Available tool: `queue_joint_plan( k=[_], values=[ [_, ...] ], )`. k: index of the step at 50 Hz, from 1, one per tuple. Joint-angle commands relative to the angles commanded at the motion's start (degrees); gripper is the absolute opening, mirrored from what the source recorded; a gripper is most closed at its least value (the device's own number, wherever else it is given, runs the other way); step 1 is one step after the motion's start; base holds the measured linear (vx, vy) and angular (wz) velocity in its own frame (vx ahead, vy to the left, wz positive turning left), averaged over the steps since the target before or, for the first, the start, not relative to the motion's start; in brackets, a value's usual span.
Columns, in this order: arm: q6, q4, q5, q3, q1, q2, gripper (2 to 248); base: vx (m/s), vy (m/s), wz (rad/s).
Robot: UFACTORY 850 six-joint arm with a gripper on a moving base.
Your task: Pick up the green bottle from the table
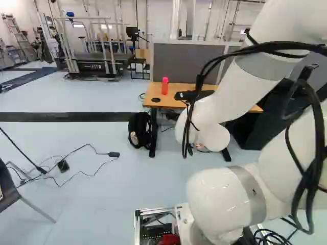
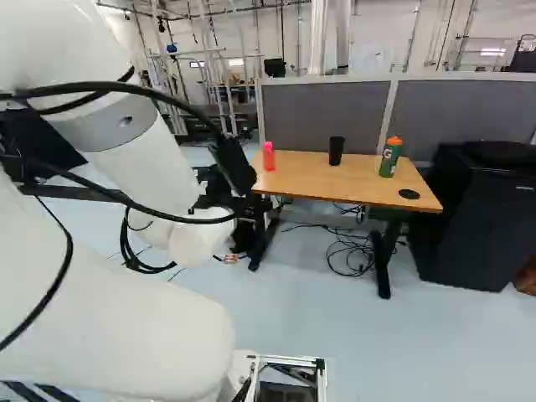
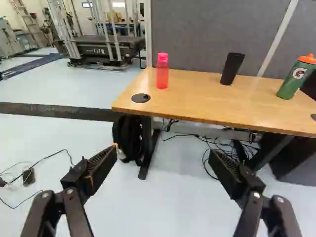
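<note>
Wood, or a smooth wood-look surface, tops the long rectangular table (image 2: 335, 178), warm yellow-brown with faint grain and straight edges, on dark legs. Behind it rises a grey partition (image 2: 322, 115), matt and cloth-like, framed by pale, smooth strips. The floor (image 2: 352, 335) is pale blue-grey, flat with a soft sheen. Beneath the table runs a loose tangle of thin black cables (image 2: 352, 253), and a soft black bag (image 3: 127, 138) slumps near one leg.

Three containers stand upright on the tabletop, all apart. The red bottle (image 3: 162, 76) is translucent and cylindrical, with a pink cap; whether it holds anything I cannot tell. The black cup (image 3: 232, 68), between the two bottles, is opaque and narrows toward its base, its inside hidden.

The green bottle (image 2: 390, 157) stands on the table beyond the cup from the red one, near a flat black disc (image 2: 409, 193). It is opaque, roughly cylindrical, deep green, with a bright orange lid and a pale round mark on its side.

The gripper (image 1: 192, 95) is spread wide, its two black, ridged fingers well apart, with floor visible between them in the wrist view.
</note>
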Motion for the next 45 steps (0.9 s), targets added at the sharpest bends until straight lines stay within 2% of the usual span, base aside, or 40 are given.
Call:
queue_joint_plan(
  k=[45],
  values=[
    [0.00,0.00,0.00,0.00,0.00,0.00,247,0.000,0.000,0.000]
  ],
)
